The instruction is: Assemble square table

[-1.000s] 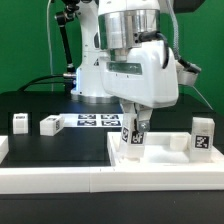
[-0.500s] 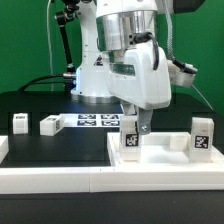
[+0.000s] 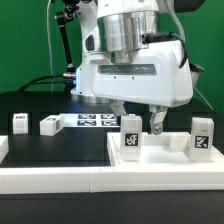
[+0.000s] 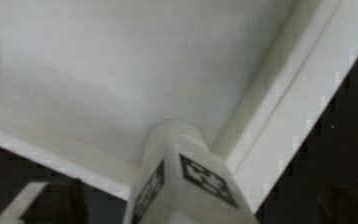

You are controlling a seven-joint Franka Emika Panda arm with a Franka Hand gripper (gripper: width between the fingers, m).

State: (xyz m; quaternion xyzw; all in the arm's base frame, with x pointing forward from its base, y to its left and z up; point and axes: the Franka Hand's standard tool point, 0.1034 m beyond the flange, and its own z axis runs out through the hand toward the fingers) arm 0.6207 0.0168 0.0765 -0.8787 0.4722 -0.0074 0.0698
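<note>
On the exterior view's left, a first leg (image 3: 20, 122) and a second leg (image 3: 50, 124) sit apart on the black surface (image 3: 60, 150), each a small white tagged block. Just beyond them, toward the middle, the marker board (image 3: 95, 121) lies flat. The long white rail (image 3: 50, 178) runs along the near edge. Right of centre, the end effector (image 3: 138, 122) hangs with its jaws spread wide, gripping nothing. A third leg (image 3: 131, 140) stands upright on the square slab (image 3: 150, 165), its top slightly above the fingertips; contact with either finger cannot be told. The wrist view shows this leg (image 4: 179, 175) just beside the raised rim of the slab (image 4: 140, 80). On the far right, a fourth leg (image 3: 203, 135) stands near the slab's right edge.
</note>
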